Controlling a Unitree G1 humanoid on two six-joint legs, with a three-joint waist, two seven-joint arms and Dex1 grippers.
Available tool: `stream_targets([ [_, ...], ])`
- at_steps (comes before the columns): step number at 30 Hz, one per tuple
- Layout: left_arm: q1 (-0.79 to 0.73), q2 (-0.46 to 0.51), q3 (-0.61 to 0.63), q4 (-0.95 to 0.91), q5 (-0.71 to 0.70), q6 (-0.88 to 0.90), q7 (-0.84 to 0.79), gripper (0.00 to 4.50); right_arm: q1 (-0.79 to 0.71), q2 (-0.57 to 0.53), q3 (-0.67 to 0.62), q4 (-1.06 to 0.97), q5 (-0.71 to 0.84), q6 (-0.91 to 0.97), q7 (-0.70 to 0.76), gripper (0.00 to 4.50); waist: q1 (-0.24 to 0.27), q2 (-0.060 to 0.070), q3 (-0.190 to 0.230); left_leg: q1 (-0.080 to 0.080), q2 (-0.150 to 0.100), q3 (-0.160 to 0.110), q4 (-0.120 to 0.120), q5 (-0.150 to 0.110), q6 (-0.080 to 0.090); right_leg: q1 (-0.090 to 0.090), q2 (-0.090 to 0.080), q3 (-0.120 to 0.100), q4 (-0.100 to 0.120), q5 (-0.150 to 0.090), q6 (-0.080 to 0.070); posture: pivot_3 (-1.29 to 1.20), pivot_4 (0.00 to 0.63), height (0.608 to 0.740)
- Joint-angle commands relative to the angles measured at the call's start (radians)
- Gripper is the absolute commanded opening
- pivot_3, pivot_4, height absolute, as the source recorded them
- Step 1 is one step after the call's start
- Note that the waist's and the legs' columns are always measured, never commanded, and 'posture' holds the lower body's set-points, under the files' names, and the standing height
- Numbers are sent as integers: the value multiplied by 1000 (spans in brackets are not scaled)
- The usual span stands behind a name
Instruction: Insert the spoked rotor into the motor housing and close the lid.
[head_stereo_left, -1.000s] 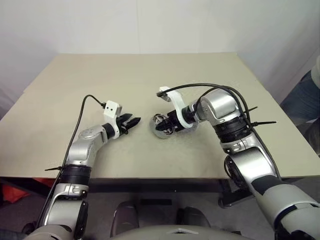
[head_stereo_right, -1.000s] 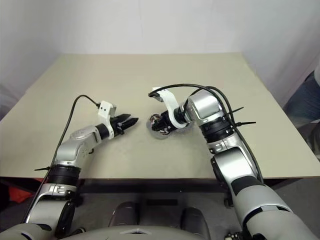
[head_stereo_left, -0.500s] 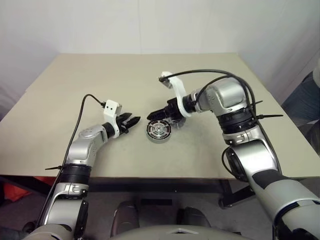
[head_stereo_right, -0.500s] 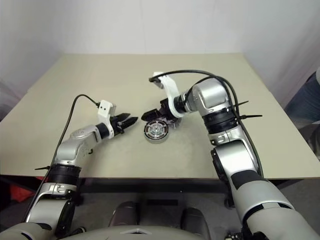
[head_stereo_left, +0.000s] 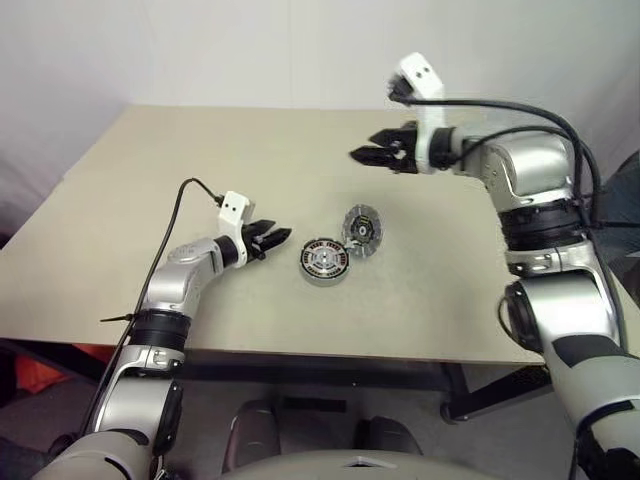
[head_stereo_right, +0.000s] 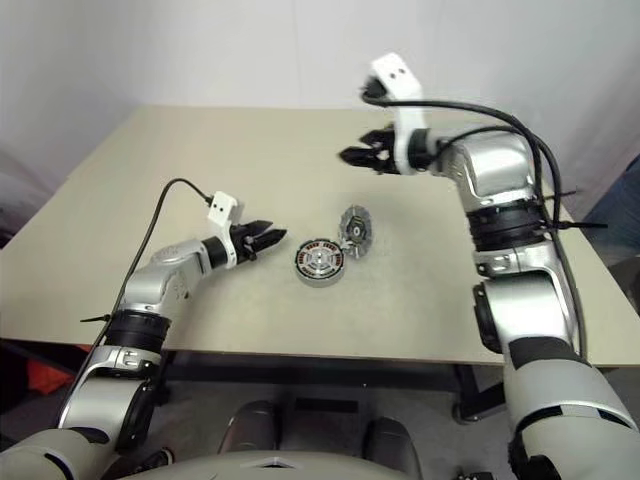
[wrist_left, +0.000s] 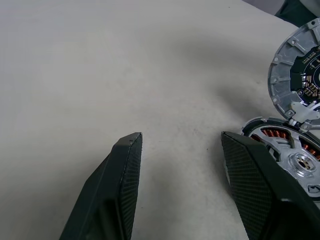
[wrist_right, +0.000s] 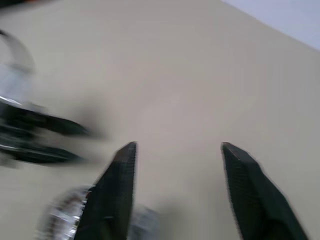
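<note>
Two task parts sit mid-worktop (head_stereo_left: 150, 170): the motor housing (head_stereo_left: 324, 261) lies flat, open face up with copper windings showing; the lid (head_stereo_left: 361, 228) stands tilted just beyond it, touching its rim, dark inner face toward the housing; nothing else lies between them; left end effector (head_stereo_left: 277, 238) level beside the housing, fingers apart, empty; right end effector (head_stereo_left: 363, 155) raised well above, fingers apart, empty.

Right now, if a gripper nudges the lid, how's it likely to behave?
The lid stands tilted against the motor housing, so a nudge would probably tip it over. It looks like rigid metal, likely hefty for its size. Its toothed rim may give fingers some purchase.
</note>
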Motion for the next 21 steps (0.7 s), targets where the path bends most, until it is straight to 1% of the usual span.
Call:
stream_targets([
  [1, -36, 18, -3, -18, -11, -1, -46, 2657, 84, -40, 26, 31, -82, -145, -21, 1751, -2, 0, 0, 0, 0, 0, 0, 0, 0, 0, 0, 0, 0, 0, 0, 0, 0, 740],
  [2, -35, 24, -11, -26, -17, 13, -66, 2657, 122, -46, 26, 31, -88, -152, -21, 1439, -2, 0, 0, 0, 0, 0, 0, 0, 0, 0, 0, 0, 0, 0, 0, 0, 0, 740],
  [5, -31, 39, -27, -50, -28, 48, -112, 2657, 206, -51, 34, 2, -119, -184, -39, 1439, -7, 0, 0, 0, 0, 0, 0, 0, 1, -1, 1, 0, 0, 0, 0, 0, 0, 740],
  [7, -32, 50, -32, -65, -37, 73, -138, 2657, 245, -35, 24, -35, -102, -163, -36, 1439, -12, 0, 0, 0, 0, 0, 0, 0, 1, -2, 1, 0, 1, 0, 0, 0, 0, 740],
  [10, -37, 65, -34, -73, -39, 94, -157, 2657, 280, -13, 16, -89, -76, -130, -25, 537, -15, 0, 0, 1, 1, 1, 1, 0, 1, -2, 1, 0, 3, 0, 0, 0, 0, 740],
  [11, -38, 73, -34, -73, -37, 98, -161, 2657, 283, 1, 13, -109, -67, -113, -28, 159, -15, 0, 0, 2, 1, 1, 1, -1, 2, -1, 1, 0, 3, 0, 0, 0, 0, 740],
  [12, -40, 79, -34, -73, -35, 100, -163, 2657, 285, 12, 11, -129, -57, -96, -30, 8, -15, 0, 0, 3, 1, 1, 1, -1, 2, -1, 1, 0, 4, 0, 0, 0, 0, 740],
  [15, -40, 92, -33, -73, -31, 102, -163, 2657, 287, 34, 4, -183, -30, -34, -31, 8, -13, 0, 0, 4, 1, 1, 1, -1, 3, 0, 2, 0, 4, 0, -1, 0, 0, 740],
  [21, -34, 117, -22, -82, -33, 105, -153, 2657, 336, 66, 31, -391, 63, 134, -9, 8, -9, 0, 0, 4, 1, 0, 1, -1, 3, 2, 1, 0, 3, 0, -1, 0, 0, 740],
])
